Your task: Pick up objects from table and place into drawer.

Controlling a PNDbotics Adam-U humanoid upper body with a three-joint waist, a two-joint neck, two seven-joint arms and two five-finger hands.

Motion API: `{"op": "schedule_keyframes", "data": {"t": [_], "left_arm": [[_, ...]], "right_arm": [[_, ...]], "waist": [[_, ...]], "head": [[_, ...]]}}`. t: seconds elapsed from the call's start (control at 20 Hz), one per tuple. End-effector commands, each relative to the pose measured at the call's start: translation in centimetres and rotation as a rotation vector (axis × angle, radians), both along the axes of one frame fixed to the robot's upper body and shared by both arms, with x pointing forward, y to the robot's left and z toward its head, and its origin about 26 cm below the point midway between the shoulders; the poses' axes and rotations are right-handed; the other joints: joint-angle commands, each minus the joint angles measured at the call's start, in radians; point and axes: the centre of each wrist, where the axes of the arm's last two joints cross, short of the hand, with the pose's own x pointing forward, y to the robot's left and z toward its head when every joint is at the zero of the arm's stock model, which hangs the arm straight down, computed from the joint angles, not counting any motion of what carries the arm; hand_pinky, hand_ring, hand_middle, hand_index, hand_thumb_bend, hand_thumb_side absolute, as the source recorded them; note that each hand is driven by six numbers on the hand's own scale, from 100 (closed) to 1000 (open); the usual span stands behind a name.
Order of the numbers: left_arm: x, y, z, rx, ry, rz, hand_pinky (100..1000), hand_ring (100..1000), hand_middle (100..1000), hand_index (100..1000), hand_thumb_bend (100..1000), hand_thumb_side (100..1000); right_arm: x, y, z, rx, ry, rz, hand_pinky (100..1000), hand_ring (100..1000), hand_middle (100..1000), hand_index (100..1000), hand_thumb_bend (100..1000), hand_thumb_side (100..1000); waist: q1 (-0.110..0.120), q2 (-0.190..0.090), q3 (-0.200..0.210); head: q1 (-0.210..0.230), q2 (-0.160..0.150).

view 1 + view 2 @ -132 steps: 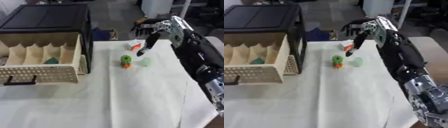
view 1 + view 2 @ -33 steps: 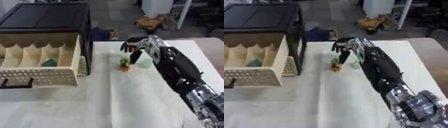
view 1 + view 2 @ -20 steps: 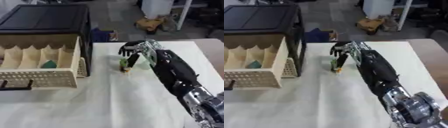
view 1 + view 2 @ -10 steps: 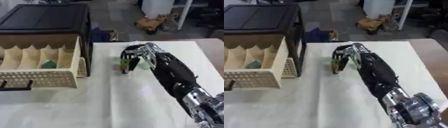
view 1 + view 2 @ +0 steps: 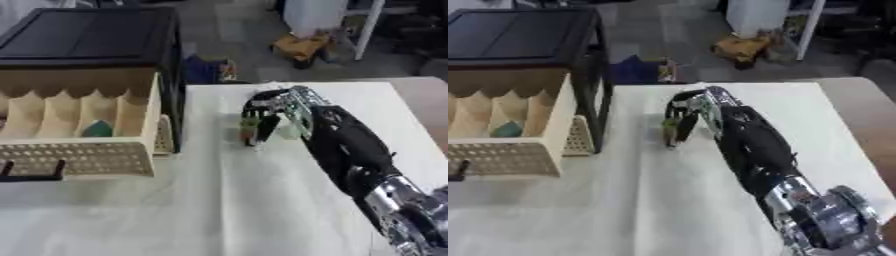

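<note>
right hand (image 5: 278, 107) curling its fingers round a small green-and-orange block (image 5: 249, 127) on the white tabletop (image 5: 262, 200) | open beige compartmented drawer (image 5: 79, 150) sitting at 9 o'clock, holding a teal object (image 5: 96, 129)

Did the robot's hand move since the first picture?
Yes. The right hand came down and to the left, toward the open drawer. It was raised over the table's far edge; now its fingers curl around the small green-and-orange toy on the white cloth.
</note>
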Motion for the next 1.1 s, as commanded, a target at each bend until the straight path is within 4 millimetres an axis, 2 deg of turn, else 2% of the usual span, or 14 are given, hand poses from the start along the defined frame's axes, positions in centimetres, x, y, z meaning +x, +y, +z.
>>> {"op": "schedule_keyframes", "data": {"t": [0.05,0.35,0.7,0.9,1.1], "left_arm": [[-0.17,0.08,0.60,0.008,-0.022,0.001,553,531,626,800,100,1000],[-0.17,0.08,0.60,0.006,-0.021,0.001,554,532,626,799,100,1000],[-0.17,0.10,0.60,0.003,-0.018,0.003,555,534,626,793,100,1000],[-0.17,0.10,0.61,0.000,-0.018,0.004,558,535,626,787,100,1000],[-0.17,0.10,0.60,-0.002,-0.016,0.003,561,535,626,784,100,1000]], "right_arm": [[0.08,-0.05,1.67,0.014,-0.043,-0.004,596,717,690,856,321,364],[0.09,-0.05,1.60,0.022,-0.045,-0.013,546,694,682,848,196,359],[0.09,0.00,1.61,0.031,-0.048,-0.013,494,662,671,828,160,310],[0.07,0.00,1.72,0.048,-0.060,-0.021,474,653,657,803,100,279],[0.07,0.09,1.80,0.062,-0.074,-0.027,468,642,645,781,100,273]], "waist": [[0.000,-0.016,0.000],[-0.001,-0.017,-0.001],[-0.001,-0.018,-0.002],[-0.001,-0.019,-0.002],[-0.001,-0.020,-0.002]], "head": [[0.001,-0.014],[0.001,-0.016],[0.002,-0.016],[0.001,-0.015],[0.001,-0.014]]}}
